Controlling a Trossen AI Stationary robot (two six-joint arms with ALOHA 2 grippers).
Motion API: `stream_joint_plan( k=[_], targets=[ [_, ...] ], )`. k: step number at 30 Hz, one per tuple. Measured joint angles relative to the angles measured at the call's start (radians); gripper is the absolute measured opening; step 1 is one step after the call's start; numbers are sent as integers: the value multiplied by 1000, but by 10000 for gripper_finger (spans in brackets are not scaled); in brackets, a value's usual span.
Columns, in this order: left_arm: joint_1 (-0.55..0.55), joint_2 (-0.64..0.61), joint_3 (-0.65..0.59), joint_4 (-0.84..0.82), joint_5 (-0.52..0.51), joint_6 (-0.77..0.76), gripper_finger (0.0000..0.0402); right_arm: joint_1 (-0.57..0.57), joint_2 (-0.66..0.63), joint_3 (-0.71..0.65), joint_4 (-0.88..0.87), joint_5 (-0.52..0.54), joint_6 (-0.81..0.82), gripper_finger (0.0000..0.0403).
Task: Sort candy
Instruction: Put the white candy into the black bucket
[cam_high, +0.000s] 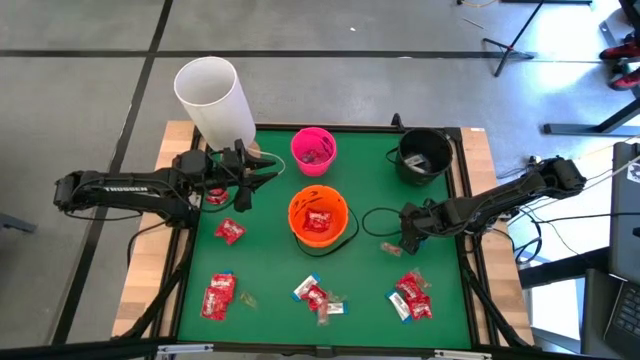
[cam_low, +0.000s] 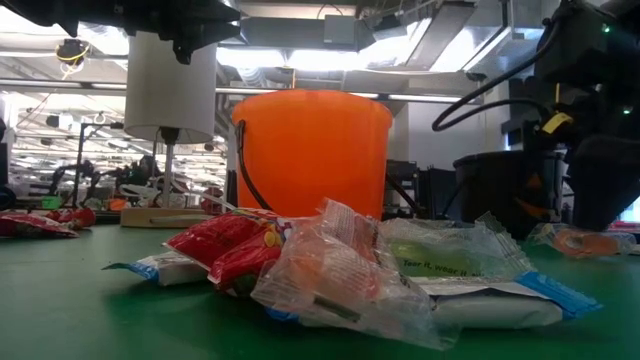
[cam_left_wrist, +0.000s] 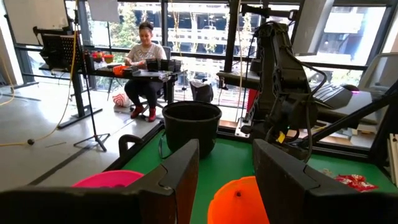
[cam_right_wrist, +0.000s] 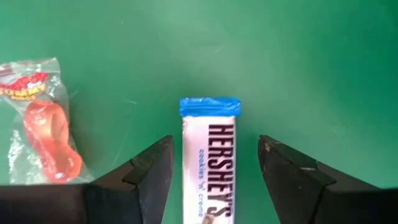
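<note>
Orange bucket (cam_high: 318, 219) holds red candy (cam_high: 319, 221); both end effectors, left (cam_high: 243, 177) and right (cam_high: 411, 238), spread.

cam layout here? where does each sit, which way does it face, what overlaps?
High: overhead, straight down on green table; both arms show.
Low: table height, level past candy pile to orange bucket.
Left wrist: forward across table between open left claw.
Right wrist: down on white candy bar between open right claw.
Shared: high, low and left wrist all show the orange bucket and black bucket.
</note>
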Motion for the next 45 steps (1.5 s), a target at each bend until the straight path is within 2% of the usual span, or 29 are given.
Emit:
stream_joint_plan(
  k=[20, 32, 36, 45],
  targets=[
    [0, 0, 0, 0, -22, 25, 141, 0, 0, 0, 1, 18, 34, 229],
    [0, 0, 0, 0, -22, 24, 141, 0, 13, -99, 76, 47, 127, 227],
    [0, 0, 0, 0, -23, 22, 141, -1, 14, -68, 69, 57, 71, 194],
    [0, 0, 0, 1, -23, 18, 141, -3, 18, -4, 68, 126, -26, 61]
  ],
)
